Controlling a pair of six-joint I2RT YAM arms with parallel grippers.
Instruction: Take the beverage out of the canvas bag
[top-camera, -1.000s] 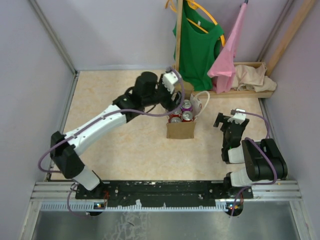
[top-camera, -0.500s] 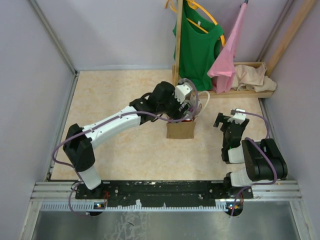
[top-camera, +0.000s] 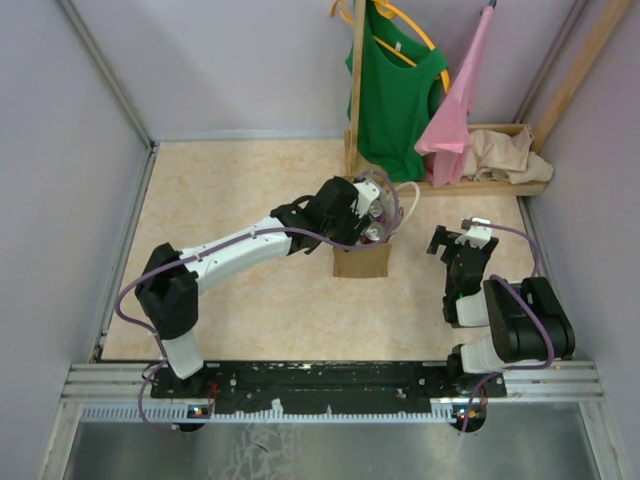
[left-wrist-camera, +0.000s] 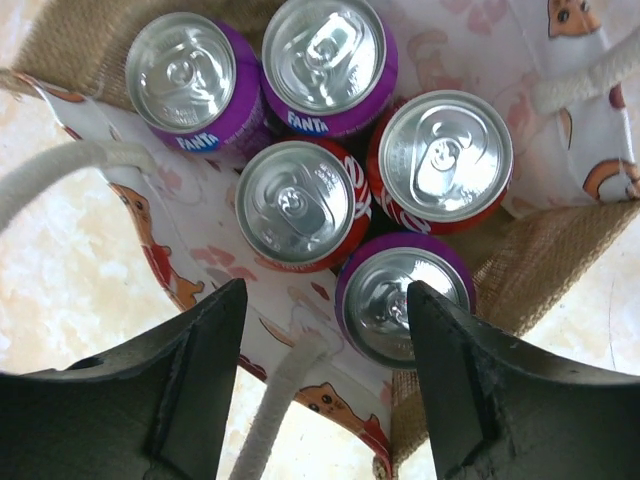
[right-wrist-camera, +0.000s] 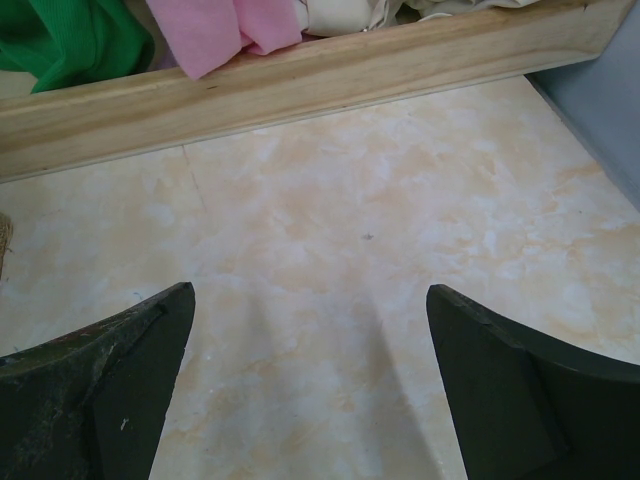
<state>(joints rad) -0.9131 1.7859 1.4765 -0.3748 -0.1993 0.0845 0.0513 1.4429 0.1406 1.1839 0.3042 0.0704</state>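
The tan canvas bag (top-camera: 362, 261) stands mid-table with white loop handles (left-wrist-camera: 45, 175) and a printed lining (left-wrist-camera: 175, 240). In the left wrist view it holds several cans: purple Fanta cans (left-wrist-camera: 190, 75) and red cans (left-wrist-camera: 300, 205), all upright. My left gripper (left-wrist-camera: 325, 300) is open and empty, directly above the bag's mouth, its jaws over the bag's near rim beside a purple can (left-wrist-camera: 405, 300). In the top view the left gripper (top-camera: 372, 212) covers the bag's opening. My right gripper (right-wrist-camera: 310, 310) (top-camera: 462, 240) is open and empty above bare table, right of the bag.
A wooden rack (top-camera: 357, 80) behind the bag carries a green shirt (top-camera: 395, 95) and a pink garment (top-camera: 455, 110); a pale beige cloth (top-camera: 510, 155) lies on its base beam (right-wrist-camera: 300, 85). Grey walls enclose the table on three sides.
My left arm has turned and lowered its gripper, which was already over the bag, closer to the bag's mouth. The right arm has not moved.
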